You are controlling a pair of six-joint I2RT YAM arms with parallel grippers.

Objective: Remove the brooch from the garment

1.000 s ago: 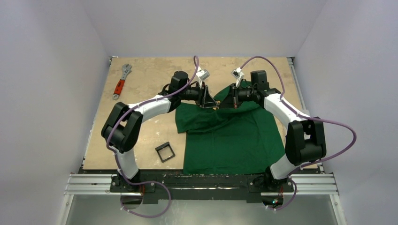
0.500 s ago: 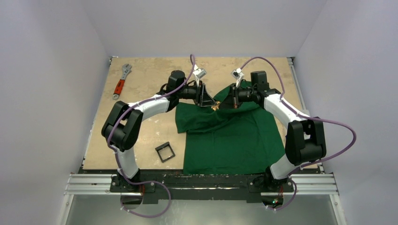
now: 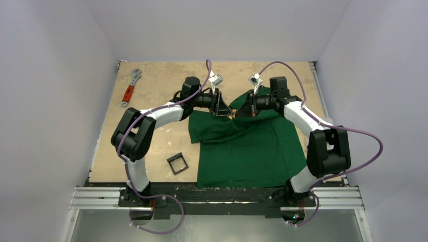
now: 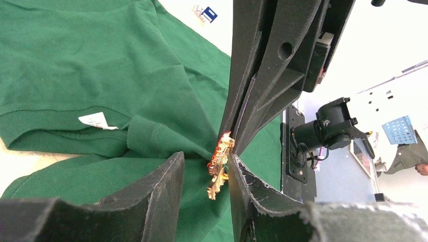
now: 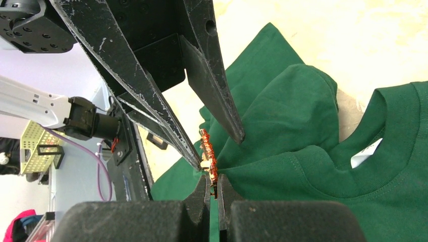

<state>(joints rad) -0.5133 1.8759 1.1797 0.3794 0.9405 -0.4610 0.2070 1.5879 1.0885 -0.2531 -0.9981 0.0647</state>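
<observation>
The dark green T-shirt (image 3: 242,146) lies on the wooden table, its collar region below the two grippers. The tiny orange-red brooch (image 4: 220,164) is held in the air above the cloth; it also shows in the right wrist view (image 5: 207,151) and as a speck in the top view (image 3: 232,115). My right gripper (image 5: 213,177) is shut on the brooch's lower edge. My left gripper (image 4: 206,156) is open, its fingers either side of the brooch, which is close against the right finger (image 4: 252,194). In the top view the left gripper (image 3: 220,106) and right gripper (image 3: 250,108) face each other.
A red-handled wrench (image 3: 129,88) lies at the table's far left. A small black square frame (image 3: 177,164) sits left of the shirt's hem. The shirt's white label (image 4: 96,120) shows inside the collar. The table's right edge runs close to the right arm.
The left gripper has hardly shifted. The brooch now shows between the two grippers in the top view. The right arm has hardly moved.
</observation>
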